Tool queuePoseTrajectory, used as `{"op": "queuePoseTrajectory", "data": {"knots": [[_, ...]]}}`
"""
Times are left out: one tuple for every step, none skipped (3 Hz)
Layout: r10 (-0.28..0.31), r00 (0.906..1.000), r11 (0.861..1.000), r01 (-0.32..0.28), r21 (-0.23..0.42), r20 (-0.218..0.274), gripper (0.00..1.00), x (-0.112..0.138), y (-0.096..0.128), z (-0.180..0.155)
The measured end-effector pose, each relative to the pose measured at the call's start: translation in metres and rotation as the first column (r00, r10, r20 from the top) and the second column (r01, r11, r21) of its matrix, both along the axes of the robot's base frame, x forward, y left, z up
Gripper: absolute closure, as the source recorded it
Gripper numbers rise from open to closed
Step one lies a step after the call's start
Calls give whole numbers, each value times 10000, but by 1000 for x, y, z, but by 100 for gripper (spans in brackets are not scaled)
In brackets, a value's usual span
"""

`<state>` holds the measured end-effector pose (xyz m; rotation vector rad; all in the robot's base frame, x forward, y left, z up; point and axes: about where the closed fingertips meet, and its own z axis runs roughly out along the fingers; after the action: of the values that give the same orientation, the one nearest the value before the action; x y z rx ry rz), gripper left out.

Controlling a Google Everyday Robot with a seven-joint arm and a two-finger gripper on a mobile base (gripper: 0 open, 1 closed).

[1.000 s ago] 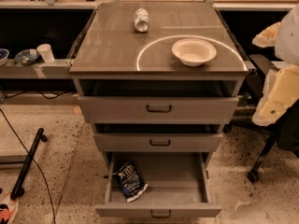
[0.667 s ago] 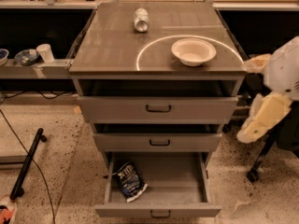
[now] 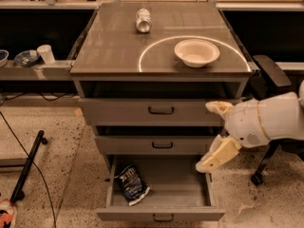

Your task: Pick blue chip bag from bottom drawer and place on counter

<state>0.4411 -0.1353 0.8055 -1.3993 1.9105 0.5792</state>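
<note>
The blue chip bag (image 3: 132,184) lies flat in the left part of the open bottom drawer (image 3: 164,213), a dark navy bag with white lettering. The counter (image 3: 114,51) is the glossy grey top with a white arc. My gripper (image 3: 212,137) is at the right of the cabinet, level with the middle drawer. Its cream fingers (image 3: 218,154) are spread apart and hold nothing. It is above and to the right of the bag, well apart from it.
A white bowl (image 3: 196,52) and a silver can (image 3: 143,20) lying on its side sit on the counter. The two upper drawers (image 3: 160,111) are slightly pulled out. A side shelf with cups (image 3: 46,53) is at left. A black pole (image 3: 28,167) and an office chair (image 3: 268,75) flank the cabinet.
My arm has swung in from the right edge, down and leftward, so the gripper now sits in front of the cabinet's right side near the middle drawer.
</note>
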Motion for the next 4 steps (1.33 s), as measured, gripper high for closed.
{"op": "queuePoseTrajectory", "data": {"knots": [[99,9999,9990,-104,443,113,0,2,14,-4],[99,9999,9990,-104,442,112,0,2,14,-5],[-214,9995,9982,202,568,211,0,11,21,-15],[-520,9986,9910,500,1240,126,0,16,52,-69]]}}
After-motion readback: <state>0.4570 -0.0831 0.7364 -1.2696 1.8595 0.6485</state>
